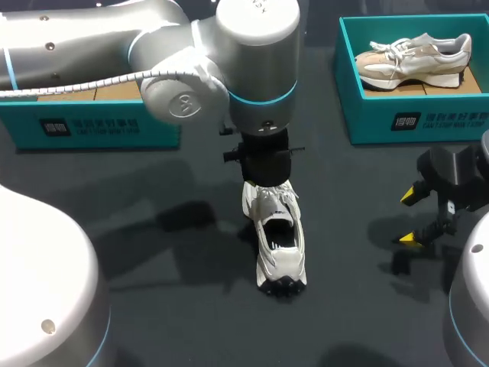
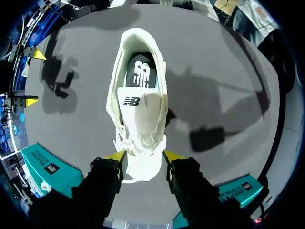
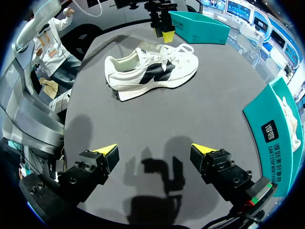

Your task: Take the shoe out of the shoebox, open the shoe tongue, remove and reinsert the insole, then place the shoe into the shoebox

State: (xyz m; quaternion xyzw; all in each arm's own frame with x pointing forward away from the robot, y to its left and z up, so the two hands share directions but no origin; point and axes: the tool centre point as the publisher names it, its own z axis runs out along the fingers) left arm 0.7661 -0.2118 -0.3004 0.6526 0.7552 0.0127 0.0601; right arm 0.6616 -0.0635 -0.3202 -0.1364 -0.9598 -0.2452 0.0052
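head view: the shoe [image 1: 279,245] lies on the counter [image 1: 153,252], my left gripper [image 1: 267,182] at its toe end and my right gripper [image 1: 410,218] well off to the shoe's side.
left wrist view: the left fingers [image 2: 117,155] pinch the shoe's toe end from both sides.
right wrist view: the right fingers [image 3: 106,151] are spread wide, with the shoe well ahead of them.

The scene is carried by a table [image 1: 153,306] with a dark grey, matte top. Soft shadows [image 1: 191,218] are cast across it, with even light thrown from overhead.
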